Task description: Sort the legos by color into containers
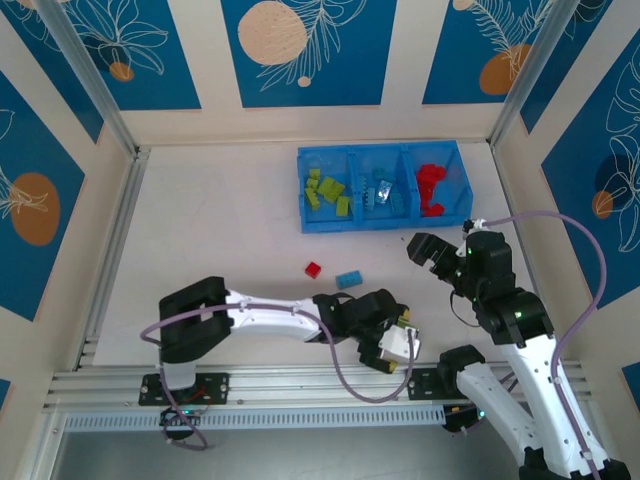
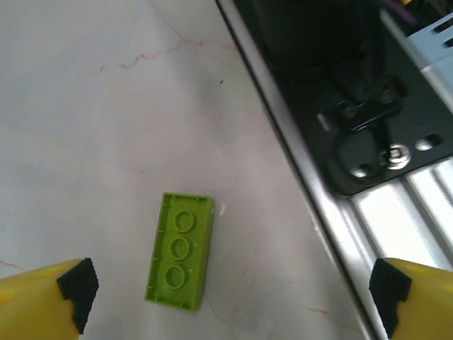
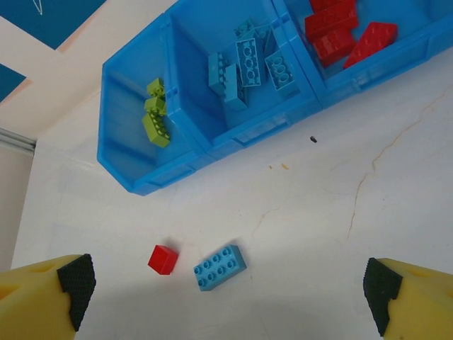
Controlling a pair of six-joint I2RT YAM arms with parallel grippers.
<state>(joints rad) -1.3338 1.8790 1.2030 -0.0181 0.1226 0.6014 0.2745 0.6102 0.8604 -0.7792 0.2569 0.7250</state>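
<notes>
Left gripper [image 2: 233,290]: jaws spread wide and holding nothing, hanging over a lime green brick [image 2: 180,251]. That brick lies flat, studs down, on the table [image 2: 85,106], near the metal rail [image 2: 318,205] at the near edge.

Right gripper [image 3: 228,289]: jaws likewise wide and empty, above a blue brick [image 3: 220,267] and a red brick [image 3: 163,259]. These two lie just beside each other on the table, short of the tray [image 3: 127,170].

Tray contents: green in the left compartment, blue in the middle, red in the right. No mixing noted.

Judged step: pick-up of the green brick with the left arm. The brick sits nearer one pad than the other, so centre the gripper over it before you descend. Its long axis runs roughly parallel to the pads, so close across the narrow sides. Come straight down and stay off the rail. Then carry it to the left compartment, keeping well apart from the right arm, which stands near that route.
</notes>
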